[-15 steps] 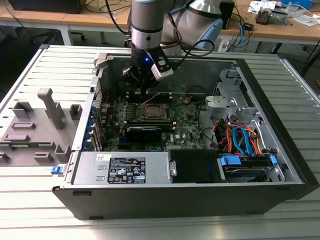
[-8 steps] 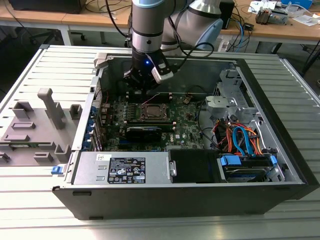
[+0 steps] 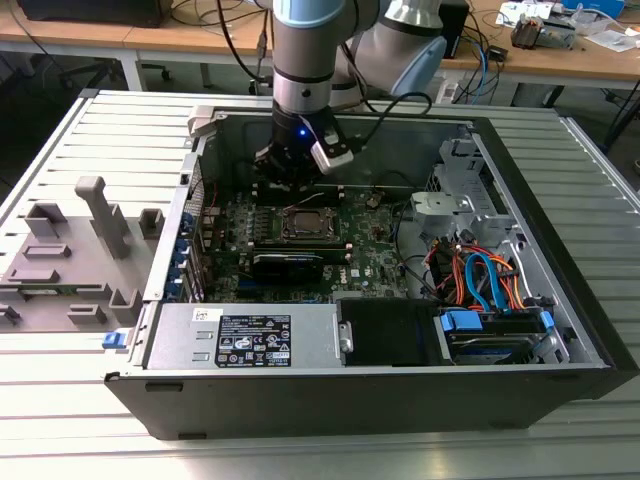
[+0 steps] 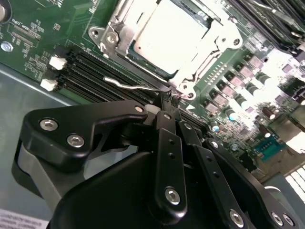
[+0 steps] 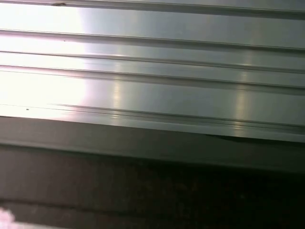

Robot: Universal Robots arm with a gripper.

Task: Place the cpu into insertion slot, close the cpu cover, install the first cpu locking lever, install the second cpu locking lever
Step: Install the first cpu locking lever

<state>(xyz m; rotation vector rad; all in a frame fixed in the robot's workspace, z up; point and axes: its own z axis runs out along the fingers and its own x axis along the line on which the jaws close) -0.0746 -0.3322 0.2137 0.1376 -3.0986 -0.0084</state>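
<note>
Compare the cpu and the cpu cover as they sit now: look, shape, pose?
The cpu is a solid pale metal square; the cpu cover is an open silvery frame with a square window. The cpu lies inside that window; the cover sits around it, closed flat. The cpu's top is plain; the cover's edges carry tabs and screws. Both are metallic and level with the board.

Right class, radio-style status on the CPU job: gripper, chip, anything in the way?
Gripper down inside the case, fingers shut at a thin wire lever beside the socket. Cpu seated, cpu cover down over it. Nothing in the way.
</note>
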